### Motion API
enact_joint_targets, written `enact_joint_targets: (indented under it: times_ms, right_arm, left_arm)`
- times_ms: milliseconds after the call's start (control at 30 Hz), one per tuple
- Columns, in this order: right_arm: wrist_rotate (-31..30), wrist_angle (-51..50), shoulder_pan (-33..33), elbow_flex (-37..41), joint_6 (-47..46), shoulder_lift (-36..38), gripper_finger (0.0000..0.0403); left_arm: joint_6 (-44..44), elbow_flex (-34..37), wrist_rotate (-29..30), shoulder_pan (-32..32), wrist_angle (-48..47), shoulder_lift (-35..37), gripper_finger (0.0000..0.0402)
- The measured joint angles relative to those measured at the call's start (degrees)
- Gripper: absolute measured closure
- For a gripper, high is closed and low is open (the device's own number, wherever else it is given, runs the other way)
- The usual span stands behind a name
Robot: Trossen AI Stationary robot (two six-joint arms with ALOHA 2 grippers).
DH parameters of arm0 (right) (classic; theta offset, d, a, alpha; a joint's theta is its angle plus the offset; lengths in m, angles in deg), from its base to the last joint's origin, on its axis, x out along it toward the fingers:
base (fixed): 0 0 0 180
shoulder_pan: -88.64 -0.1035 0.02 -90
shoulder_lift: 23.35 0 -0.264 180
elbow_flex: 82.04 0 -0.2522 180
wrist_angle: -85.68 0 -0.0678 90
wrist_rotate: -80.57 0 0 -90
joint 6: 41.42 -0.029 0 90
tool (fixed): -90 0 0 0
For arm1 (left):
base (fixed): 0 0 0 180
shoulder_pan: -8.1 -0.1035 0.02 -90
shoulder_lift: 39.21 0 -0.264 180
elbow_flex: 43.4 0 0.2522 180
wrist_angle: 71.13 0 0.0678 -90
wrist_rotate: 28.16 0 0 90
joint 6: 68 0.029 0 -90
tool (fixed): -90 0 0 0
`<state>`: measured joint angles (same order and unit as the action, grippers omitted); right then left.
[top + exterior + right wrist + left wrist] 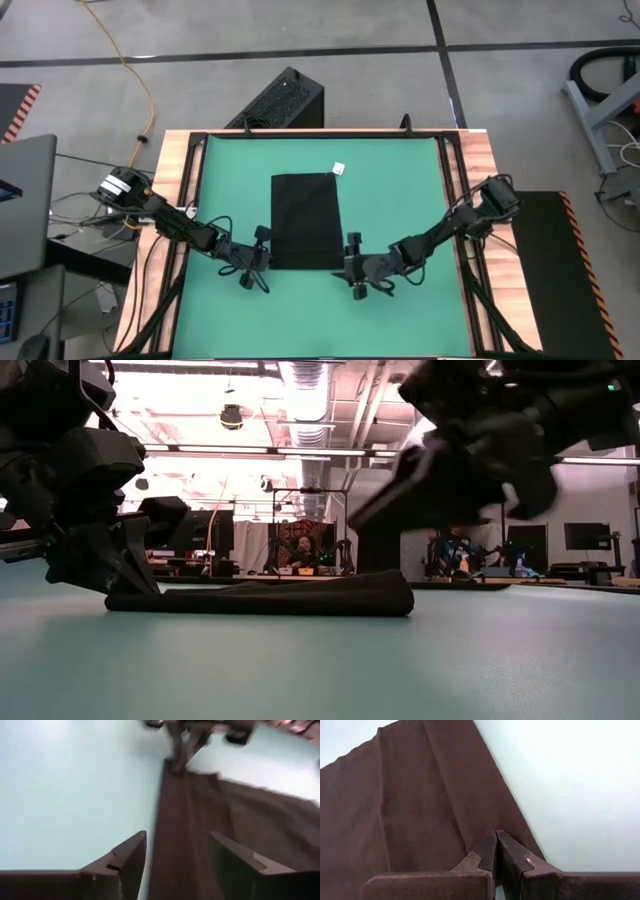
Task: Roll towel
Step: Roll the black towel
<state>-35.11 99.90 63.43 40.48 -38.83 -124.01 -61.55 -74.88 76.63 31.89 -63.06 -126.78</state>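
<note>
The black towel [305, 220] lies flat on the green mat [400, 190], its white tag [339, 168] at the far right corner. A narrow band [172, 820] along its near edge is folded over. In the low view the towel [260, 598] is thicker at its right end. My left gripper [262, 250] is shut at the towel's near left corner. My right gripper [352, 262] hangs open just above the near right corner, its fingers [131, 860] either side of the folded band and clear of it. My left gripper pinches the towel's near edge [487, 827] beside the near left corner, only at the fingertips. The fingers slant down from the table's left and far side. The cloth there stays low on the mat [135, 598] and looks slack; the number of layers does not show.
A black frame [180, 200] rims the mat on the left, right and far sides. A black box [285, 100] stands on the floor beyond the far edge. Bare mat lies to the right of the towel and beyond its far edge.
</note>
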Motion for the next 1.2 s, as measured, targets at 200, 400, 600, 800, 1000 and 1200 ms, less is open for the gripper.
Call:
enact_joint_targets:
  times_ms: [200,400,600,800,1000,1200]
  right_arm:
    - [0.09,-0.56,-0.55,-0.04,-0.63,0.0,0.016]
    - [0.06,-5.02,-0.87,-0.02,-1.07,0.0,0.0159]
    - [0.06,-3.83,0.04,-0.09,-1.05,-1.84,0.0159]
    - [-0.11,5.38,0.24,-0.08,-0.02,-9.97,0.0159]
    - [-4.77,4.71,0.19,-0.37,-0.42,-13.49,0.0159]
    - [-5.98,1.47,0.48,-0.44,-1.42,-14.12,0.0159]
  left_arm:
    - [-2.97,0.0,0.0,-0.02,0.01,-0.02,0.0401]
    - [-3.29,0.0,0.0,-0.02,0.02,-0.02,0.0401]
    - [-3.33,0.0,0.0,-0.02,0.02,-0.02,0.0401]
    - [-3.31,0.02,0.02,-0.02,0.04,-0.04,0.0401]
    - [-3.68,0.04,0.01,-0.04,0.09,-0.04,0.0402]
    - [-3.02,0.04,-0.01,-0.19,-0.01,-0.04,0.0401]
